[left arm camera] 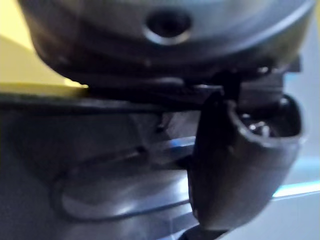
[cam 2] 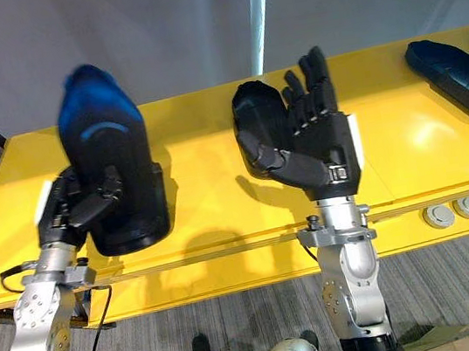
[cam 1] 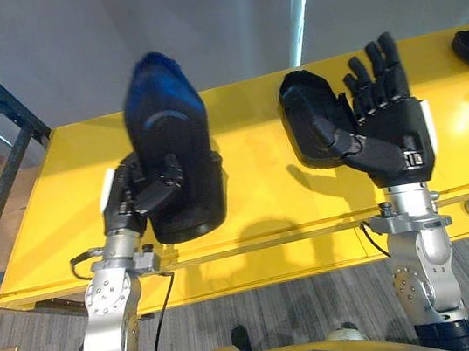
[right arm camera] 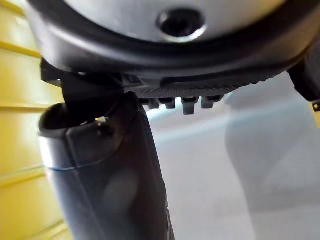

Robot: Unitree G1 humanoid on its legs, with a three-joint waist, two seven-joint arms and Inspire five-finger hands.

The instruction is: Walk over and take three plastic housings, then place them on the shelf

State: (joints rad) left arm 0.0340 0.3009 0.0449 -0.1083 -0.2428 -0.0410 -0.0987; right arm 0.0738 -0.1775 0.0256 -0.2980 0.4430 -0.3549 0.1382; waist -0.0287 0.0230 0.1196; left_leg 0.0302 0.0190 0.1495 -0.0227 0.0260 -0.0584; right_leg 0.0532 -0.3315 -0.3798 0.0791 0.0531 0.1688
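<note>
Housings first, in the left eye view: 1 black housing [cam 1: 174, 140] stands upright in the left hand [cam 1: 144, 193], clear of the yellow surface [cam 1: 258, 212], with the thumb curled across its face. A 2nd housing [cam 1: 310, 120] lies on that surface, its long axis running away from the robot. It sits just left of the right hand [cam 1: 387, 131], whose fingers [cam 1: 375, 84] are straight and spread, the thumb reaching over its near edge.

The right eye view shows more of a 3rd housing [cam 2: 454, 76], well off to the right.

In the left wrist view the thumb presses on the black housing. In the right wrist view the fingertips are straight, with nothing gripped.

The right hand is the nearer one to the 2nd housing, so I judge it should close leftward, across the short axis.
</note>
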